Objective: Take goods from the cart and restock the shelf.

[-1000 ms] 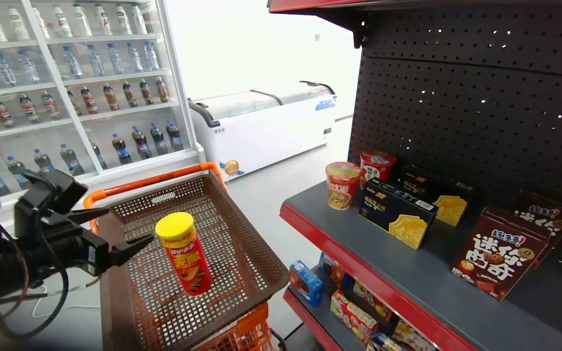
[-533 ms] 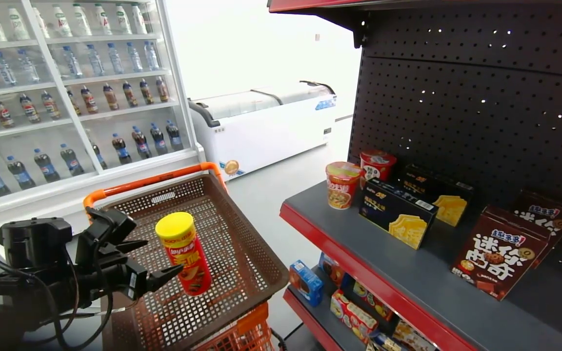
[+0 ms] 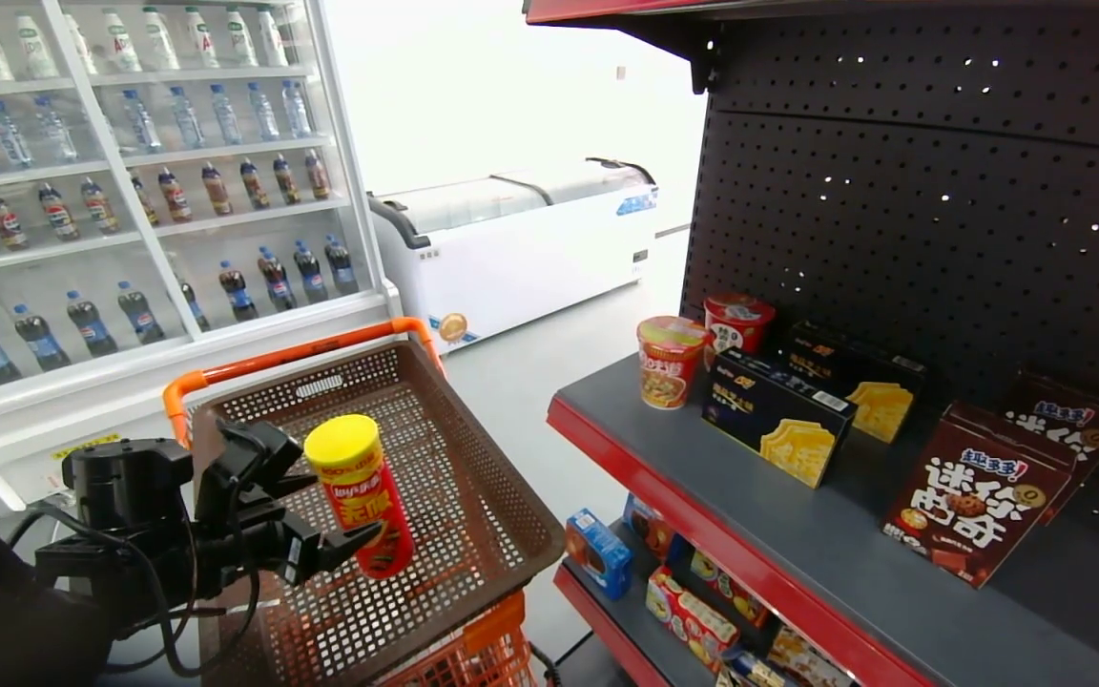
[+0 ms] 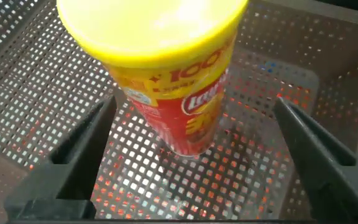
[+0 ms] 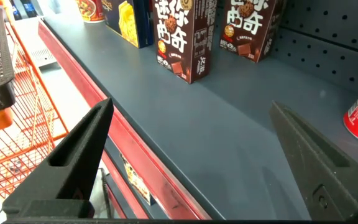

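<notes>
Supermarket aisle: the brown cart basket (image 3: 483,458) holds a yellow-lidded chip can (image 3: 362,496) upright, flanked by the left gripper's (image 3: 344,506) wide jaws. Near the basket, the right gripper (image 5: 191,107) gapes wide above the grey shelf (image 5: 229,146).

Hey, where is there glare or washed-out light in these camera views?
Head view: the wall behind the freezer is washed out to white, and light pricks through holes in the pegboard. Left wrist view: a pale sheen sits on the lid of the can, and orange glows through the basket mesh. Right wrist view: the shelf is evenly lit, with only a dull sheen.
</notes>
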You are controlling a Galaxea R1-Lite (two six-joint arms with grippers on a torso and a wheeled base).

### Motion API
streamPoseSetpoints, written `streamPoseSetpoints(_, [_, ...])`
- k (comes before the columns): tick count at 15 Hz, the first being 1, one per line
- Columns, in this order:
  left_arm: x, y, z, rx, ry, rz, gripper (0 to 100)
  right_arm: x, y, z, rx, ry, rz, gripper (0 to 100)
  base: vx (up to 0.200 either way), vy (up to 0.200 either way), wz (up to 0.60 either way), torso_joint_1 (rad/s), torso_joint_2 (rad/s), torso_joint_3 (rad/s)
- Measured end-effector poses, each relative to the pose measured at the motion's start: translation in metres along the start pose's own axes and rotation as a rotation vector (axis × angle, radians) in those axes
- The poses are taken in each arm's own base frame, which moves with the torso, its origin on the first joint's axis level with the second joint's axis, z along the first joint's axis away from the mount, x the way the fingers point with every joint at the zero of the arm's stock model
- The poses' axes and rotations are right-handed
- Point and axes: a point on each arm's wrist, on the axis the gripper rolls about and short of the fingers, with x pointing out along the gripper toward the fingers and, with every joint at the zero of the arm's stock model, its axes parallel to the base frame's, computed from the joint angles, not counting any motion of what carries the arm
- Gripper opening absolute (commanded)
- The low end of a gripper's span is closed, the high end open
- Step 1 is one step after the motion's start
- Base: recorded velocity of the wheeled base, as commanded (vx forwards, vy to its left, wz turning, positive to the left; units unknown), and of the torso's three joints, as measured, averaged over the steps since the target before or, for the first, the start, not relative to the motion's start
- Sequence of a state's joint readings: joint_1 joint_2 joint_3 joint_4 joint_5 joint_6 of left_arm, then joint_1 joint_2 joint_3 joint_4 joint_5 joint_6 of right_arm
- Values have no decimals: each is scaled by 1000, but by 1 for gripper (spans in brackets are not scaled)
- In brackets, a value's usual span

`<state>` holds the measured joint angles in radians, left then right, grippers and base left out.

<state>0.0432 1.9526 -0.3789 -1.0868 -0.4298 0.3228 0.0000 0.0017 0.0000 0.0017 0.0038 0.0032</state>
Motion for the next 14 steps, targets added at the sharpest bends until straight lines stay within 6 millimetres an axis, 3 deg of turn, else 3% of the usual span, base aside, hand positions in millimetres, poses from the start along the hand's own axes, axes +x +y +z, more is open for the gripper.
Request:
streamPoseSetpoints(7, [32,14,-3,8,-12,-10,100,0,0,0,0,0,0,100,0,0,0,0,0,0])
streamPoseSetpoints(13, [56,13,-7,34,-8,-44,100,0,0,0,0,0,0,100,0,0,0,0,0,0])
streamPoseSetpoints(14, [60,13,-7,36,-9,-49,0,0,0,0,0,0,0,100,0,0,0,0,0,0])
